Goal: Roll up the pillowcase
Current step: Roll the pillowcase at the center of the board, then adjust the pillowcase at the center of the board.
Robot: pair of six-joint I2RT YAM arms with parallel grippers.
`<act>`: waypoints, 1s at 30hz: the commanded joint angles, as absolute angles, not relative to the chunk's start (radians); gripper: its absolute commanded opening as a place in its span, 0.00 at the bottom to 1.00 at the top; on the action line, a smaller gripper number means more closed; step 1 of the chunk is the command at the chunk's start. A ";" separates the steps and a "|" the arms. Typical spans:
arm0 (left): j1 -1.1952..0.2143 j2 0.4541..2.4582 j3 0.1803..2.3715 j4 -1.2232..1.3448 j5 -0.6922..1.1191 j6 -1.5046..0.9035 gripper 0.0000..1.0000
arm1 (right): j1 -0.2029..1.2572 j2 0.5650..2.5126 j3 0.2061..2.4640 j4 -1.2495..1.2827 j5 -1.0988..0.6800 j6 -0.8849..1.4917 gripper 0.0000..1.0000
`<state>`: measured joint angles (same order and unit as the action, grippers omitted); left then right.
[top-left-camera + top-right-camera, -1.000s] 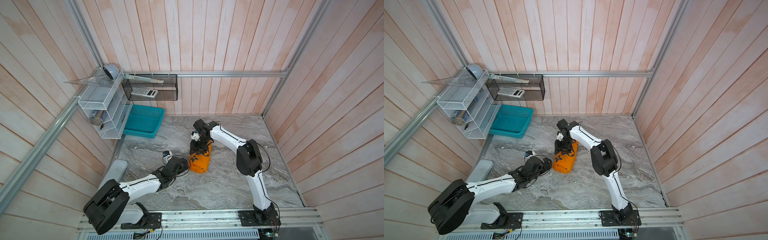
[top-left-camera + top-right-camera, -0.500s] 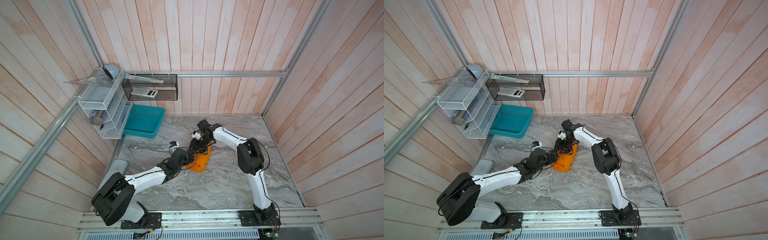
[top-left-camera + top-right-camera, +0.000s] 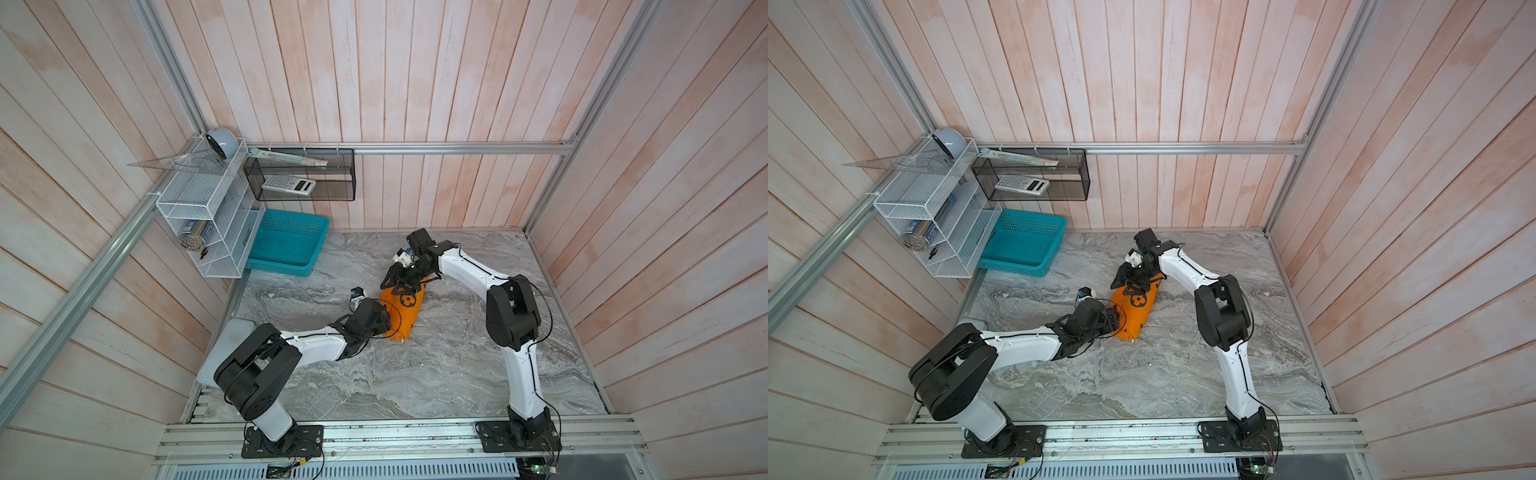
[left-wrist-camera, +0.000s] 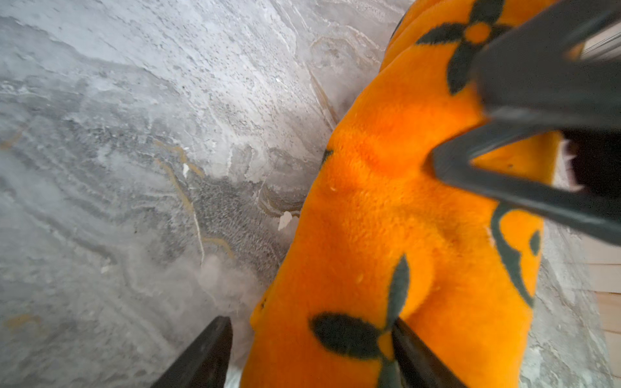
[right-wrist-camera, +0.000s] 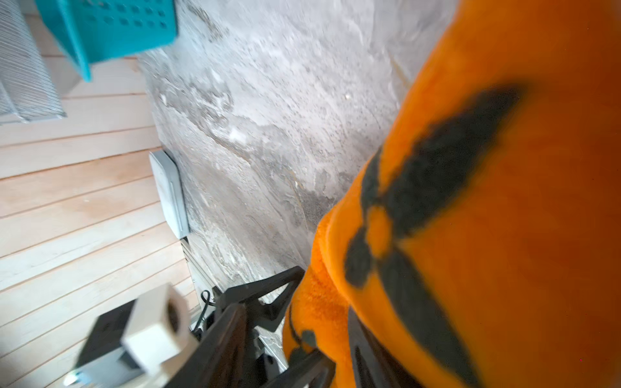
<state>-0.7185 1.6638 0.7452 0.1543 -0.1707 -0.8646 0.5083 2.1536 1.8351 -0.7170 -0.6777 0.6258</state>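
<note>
A teal plastic mesh basket (image 3: 286,243) is being seen at the far left corner of the grey marbled surface (image 3: 436,374), well apart from the work, beneath a white wire shelf (image 3: 208,216) and a black mesh wall basket (image 3: 300,174) holding a grey calculator (image 3: 289,184); nothing is lying between these and the cloth. The soft orange pillowcase printed with black four-petal flowers (image 3: 402,309) is lying near the middle of the surface as a bunched, partly rolled bundle, its long axis running from near-left to far-right in both top views (image 3: 1134,309). The left gripper (image 4: 311,352) is being held at the near end of the bundle, its fingers (image 4: 420,359) spread apart, one pressing into the fabric and the other standing over bare surface beside it; a firm grasp cannot be told. The right gripper (image 3: 405,282) is being held at the far end, its fingers (image 4: 504,178) partly spread and lying against the fabric; whether they are grasping it cannot be told.
</note>
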 commanded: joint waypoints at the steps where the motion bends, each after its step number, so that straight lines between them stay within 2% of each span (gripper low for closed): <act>1: -0.706 1.718 0.758 0.109 -0.144 -0.857 0.73 | 0.455 2.048 1.823 -0.687 -0.632 0.633 0.56; 4: -0.703 1.727 0.759 0.113 -0.135 -0.860 0.73 | 0.427 2.057 1.802 -0.690 -0.552 0.619 0.48; 7: -0.701 1.728 0.761 0.115 -0.127 -0.862 0.73 | 0.418 2.148 1.847 -0.723 -0.536 0.602 0.31; 9: -0.699 1.728 0.762 0.115 -0.113 -0.864 0.73 | 0.418 2.223 1.881 -0.725 -0.523 0.601 0.23; 12: -0.699 1.741 0.770 0.118 -0.064 -0.874 0.72 | 0.423 2.350 1.970 -0.784 -0.505 0.599 0.22; 16: -0.699 1.787 0.782 0.137 0.070 -0.920 0.69 | 0.442 2.480 2.132 -0.919 -0.467 0.573 0.26; 23: -0.732 1.930 0.718 0.465 0.315 -1.158 0.63 | 0.440 2.632 2.386 -1.110 -0.452 0.519 0.24; 26: -0.735 1.892 0.659 0.493 0.221 -1.200 0.61 | 0.439 2.628 2.373 -1.134 -0.443 0.502 0.24; 30: -0.687 1.788 0.642 0.383 0.153 -1.143 0.66 | 0.439 2.575 2.260 -1.080 -0.430 0.503 0.24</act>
